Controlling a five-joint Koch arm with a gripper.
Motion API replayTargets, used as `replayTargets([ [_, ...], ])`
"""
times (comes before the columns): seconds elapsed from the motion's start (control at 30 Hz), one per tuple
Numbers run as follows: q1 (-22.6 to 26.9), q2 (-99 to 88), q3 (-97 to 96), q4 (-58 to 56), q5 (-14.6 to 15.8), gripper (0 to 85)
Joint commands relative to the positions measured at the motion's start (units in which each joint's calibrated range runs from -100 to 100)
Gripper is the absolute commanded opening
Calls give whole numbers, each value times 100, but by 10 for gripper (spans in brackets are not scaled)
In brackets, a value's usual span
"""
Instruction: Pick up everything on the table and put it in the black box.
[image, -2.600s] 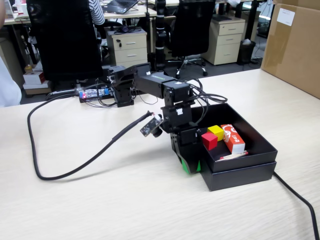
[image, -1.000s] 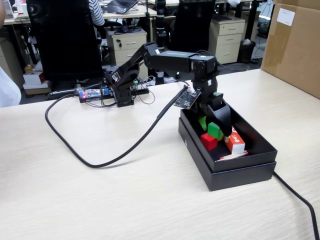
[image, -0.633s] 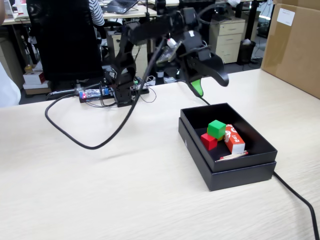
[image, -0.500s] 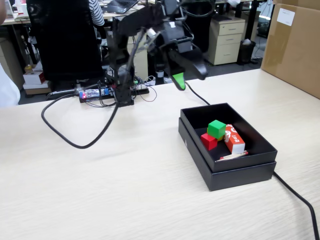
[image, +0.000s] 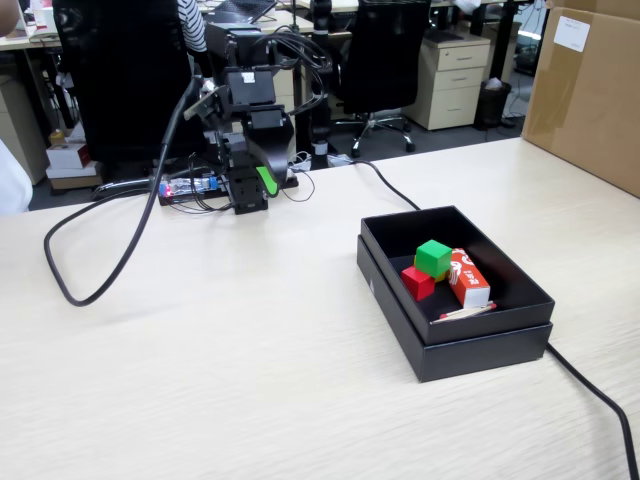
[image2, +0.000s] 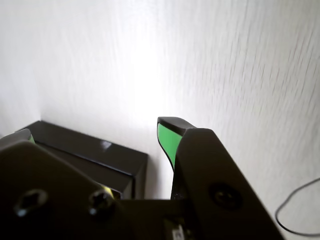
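Green-lined jaws stand parted with nothing between them on my wrist view, where the gripper shows one tip clearly and the other only as a sliver at the left edge. In the fixed view the gripper hangs tip-down beside the arm's base, the arm folded back upright at the far side of the table, well apart from the black box. That box lies with its long axis running from the far left to the near right of the fixed view, seated in its wider lid. Inside it I see the green cube resting on top, tilted, touching the red cube just below it. I cannot find the yellow cube; it may be hidden under the green one. A red-and-white carton lies beside the cubes, and a thin stick near the front wall.
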Motion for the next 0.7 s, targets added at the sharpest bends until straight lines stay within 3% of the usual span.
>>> replayTargets([
  [0.0,-59,-667,-808,1233,-24,483],
  [0.67,-269,-1929,-4534,3695,-347,479],
])
